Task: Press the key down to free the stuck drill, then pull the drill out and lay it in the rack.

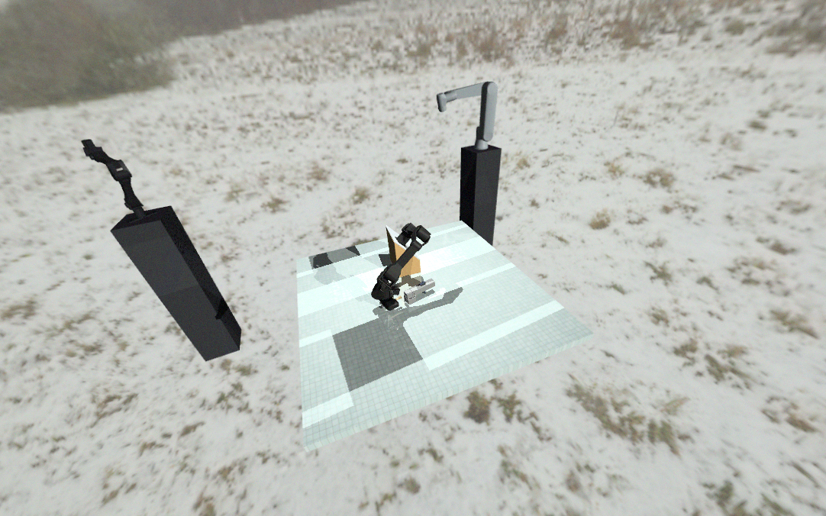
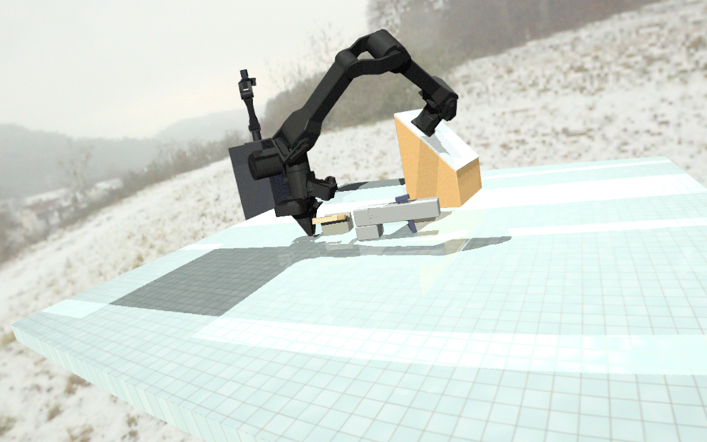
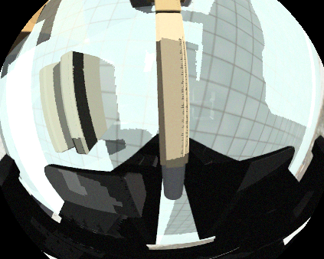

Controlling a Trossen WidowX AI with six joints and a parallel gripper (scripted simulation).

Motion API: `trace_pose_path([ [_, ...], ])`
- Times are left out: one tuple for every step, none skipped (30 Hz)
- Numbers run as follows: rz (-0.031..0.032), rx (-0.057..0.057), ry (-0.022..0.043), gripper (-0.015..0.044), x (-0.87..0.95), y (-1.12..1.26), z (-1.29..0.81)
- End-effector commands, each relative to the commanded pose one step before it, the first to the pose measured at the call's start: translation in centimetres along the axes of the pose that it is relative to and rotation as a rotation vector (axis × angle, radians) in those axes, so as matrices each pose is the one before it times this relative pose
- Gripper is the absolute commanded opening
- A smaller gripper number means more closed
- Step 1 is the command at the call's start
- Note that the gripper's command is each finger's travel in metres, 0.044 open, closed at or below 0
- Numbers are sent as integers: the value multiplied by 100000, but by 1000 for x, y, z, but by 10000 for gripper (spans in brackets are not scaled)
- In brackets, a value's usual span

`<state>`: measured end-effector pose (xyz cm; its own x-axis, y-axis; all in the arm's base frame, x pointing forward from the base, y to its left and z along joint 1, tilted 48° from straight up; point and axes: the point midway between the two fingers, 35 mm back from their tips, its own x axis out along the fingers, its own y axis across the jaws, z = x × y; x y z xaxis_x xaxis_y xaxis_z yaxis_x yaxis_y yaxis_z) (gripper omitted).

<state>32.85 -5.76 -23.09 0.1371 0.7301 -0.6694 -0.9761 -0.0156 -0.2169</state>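
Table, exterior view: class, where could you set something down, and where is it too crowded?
Free: the wide near stretch of the table, up to its front and right edges. Crowded: the far side, where the hand, shut on the drill, meets the grey block and the orange rack.

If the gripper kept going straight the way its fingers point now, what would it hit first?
The gripper, shut on the tan drill, points steeply down at the tiled table, so it would likely meet the table surface first; the remaining gap is unclear.
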Motion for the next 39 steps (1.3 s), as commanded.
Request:
trace_pose_path([
  [72,-142,238,0,-300,10,2],
  [0,-1,3,0,-64,-13,13],
  [0,-1,3,0,-65,-12,13],
  [0,-1,3,0,-64,-11,13],
  [0,-1,3,0,-63,-9,12],
  [0,-1,3,0,-62,-8,12],
  [0,-1,3,0,-61,-8,12],
  [0,-1,3,0,-61,-8,11],
  [0,-1,3,0,-62,-8,11],
  [0,-1,3,0,-62,-8,11],
  [0,-1,3,0,-62,-8,11],
  [0,-1,3,0,-62,-8,10],
  [0,-1,3,0,-62,-8,10],
  [0,-1,3,0,-62,-8,10],
  [0,-1,3,0,-62,-8,10],
  [0,-1,3,0,-62,-8,10],
  [0,-1,3,0,-62,-8,9],
  [0,-1,3,0,-62,-8,9],
  [0,-1,3,0,-62,-7,9],
  [0,-1,3,0,-62,-7,9],
  [0,-1,3,0,-62,-6,9],
  [0,0,3,0,-62,-6,9],
  [0,0,3,0,-62,-5,9],
  [0,0,3,0,-62,-5,8],
  [0,0,3,0,-61,-5,8],
  [0,0,3,0,-61,-5,8],
  [0,0,3,0,-61,-4,8],
  [0,0,3,0,-61,-4,8],
  [1,0,3,0,-61,-3,7],
  [1,0,3,0,-61,-3,7],
  [1,0,3,0,-61,-3,7],
  [1,0,3,0,-61,-2,7],
  [1,0,3,0,-60,-2,7],
  [1,0,3,0,-60,-2,6],
  [1,0,3,0,-60,-1,6],
  [1,0,3,0,-60,-1,6],
  [1,-1,5,0,-97,0,9],
  [1,0,3,0,-62,2,7],
  [1,0,3,0,-65,4,8],
])
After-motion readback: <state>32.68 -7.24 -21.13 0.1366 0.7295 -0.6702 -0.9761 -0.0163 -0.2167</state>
